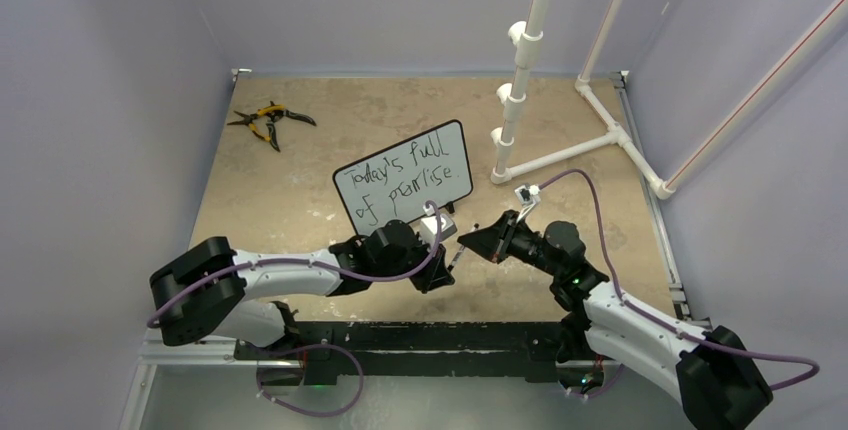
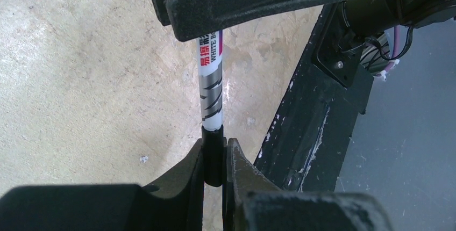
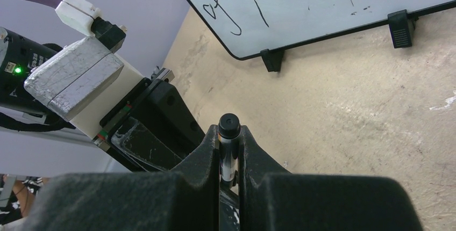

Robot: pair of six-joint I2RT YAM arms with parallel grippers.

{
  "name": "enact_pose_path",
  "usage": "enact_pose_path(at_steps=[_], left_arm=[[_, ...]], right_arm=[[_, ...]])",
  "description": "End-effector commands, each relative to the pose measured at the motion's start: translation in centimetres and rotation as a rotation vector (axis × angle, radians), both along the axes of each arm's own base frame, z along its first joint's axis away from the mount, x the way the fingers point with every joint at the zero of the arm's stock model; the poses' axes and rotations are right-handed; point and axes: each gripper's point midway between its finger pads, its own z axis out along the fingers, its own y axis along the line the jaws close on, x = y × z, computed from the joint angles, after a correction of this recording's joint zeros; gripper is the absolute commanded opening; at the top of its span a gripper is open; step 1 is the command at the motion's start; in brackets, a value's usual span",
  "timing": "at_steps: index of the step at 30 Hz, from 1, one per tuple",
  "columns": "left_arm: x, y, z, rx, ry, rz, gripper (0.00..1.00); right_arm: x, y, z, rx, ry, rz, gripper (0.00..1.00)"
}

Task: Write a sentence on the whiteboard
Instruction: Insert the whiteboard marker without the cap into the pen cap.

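The whiteboard (image 1: 402, 183) stands on its two black feet (image 3: 400, 27) near the middle of the worktop (image 1: 290, 190), just beyond both arms and turned at a slant, its left end nearer the arms. The sentence (image 1: 405, 176) is on it in two black handwritten lines, reading "Today's full of promise".

In front of the board, the two arms meet over a marker (image 2: 211, 88). The left end effector (image 2: 215, 148) is closed on the marker's black end, with a finger pressed against each side. This may be the cap, though the view does not make that plain. From there the white barrel, printed with grey marks and the words "WHITE BO", runs straight up into the right end effector (image 3: 228, 134). It is clamped on the barrel too, and a short, round black tip sticks out past its fingertips in the right wrist view. The marker is off the worktop, held between the two, and does not touch the board.

Yellow-handled snips (image 1: 268, 120) lie open at the far left of the worktop, well apart from the board. A white pipe frame (image 1: 520, 90) stands at the far right, and its base runs towards the back corner.
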Motion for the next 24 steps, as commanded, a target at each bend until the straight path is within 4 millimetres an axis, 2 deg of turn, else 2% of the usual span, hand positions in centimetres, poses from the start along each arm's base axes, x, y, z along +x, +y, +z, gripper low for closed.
enact_pose_path(at_steps=[1,24], left_arm=[[7.1,-3.7,14.7,-0.401,-0.307,0.149,0.0],[8.5,-4.3,19.6,-0.501,-0.439,0.117,0.0]], right_arm=[[-8.0,0.7,-5.0,-0.09,0.232,0.329,0.0],[-9.2,0.5,-6.1,-0.118,0.303,0.373,0.0]])
